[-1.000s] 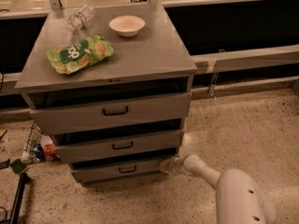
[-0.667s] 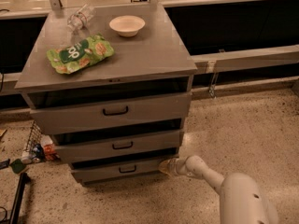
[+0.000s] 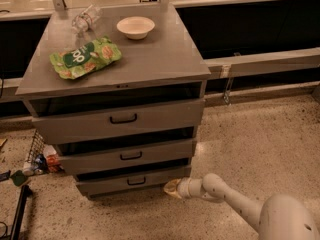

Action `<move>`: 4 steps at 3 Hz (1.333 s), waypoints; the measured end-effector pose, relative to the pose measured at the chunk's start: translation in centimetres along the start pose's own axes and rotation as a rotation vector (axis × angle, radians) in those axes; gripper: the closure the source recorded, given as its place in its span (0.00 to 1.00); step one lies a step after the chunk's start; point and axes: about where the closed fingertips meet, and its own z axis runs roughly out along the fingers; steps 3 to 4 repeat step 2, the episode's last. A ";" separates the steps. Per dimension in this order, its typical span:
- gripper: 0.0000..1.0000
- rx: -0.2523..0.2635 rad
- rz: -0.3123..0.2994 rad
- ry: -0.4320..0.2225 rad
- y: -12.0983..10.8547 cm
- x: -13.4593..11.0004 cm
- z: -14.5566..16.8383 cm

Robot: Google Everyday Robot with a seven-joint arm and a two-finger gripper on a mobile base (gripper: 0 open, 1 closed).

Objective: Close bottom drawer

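Grey metal, by the look of it: the bottom drawer [image 3: 107, 184] sat just left of the gripper [image 3: 172, 188], drawn out a little from the cabinet [image 3: 150, 64]. Its black bar handle [image 3: 136, 181] lay nearer the hand, at mid-panel. I judged it rigid and easy on its runners, best pushed flat on the slim front beside that handle. The gripper hung low at the drawer's right corner; open or closed, I couldn't tell.

Bottom drawer [image 3: 105, 184] grey, slim front, black bar handle, slightly open; claw [image 3: 172, 188] by its right corner
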 end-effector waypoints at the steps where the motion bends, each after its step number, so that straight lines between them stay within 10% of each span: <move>1: 0.97 -0.096 0.123 -0.062 3.9 -1.7 -0.7; 2: 0.75 -0.089 0.112 -0.058 3.7 -1.6 -0.5; 4: 0.75 -0.089 0.112 -0.058 3.7 -1.6 -0.5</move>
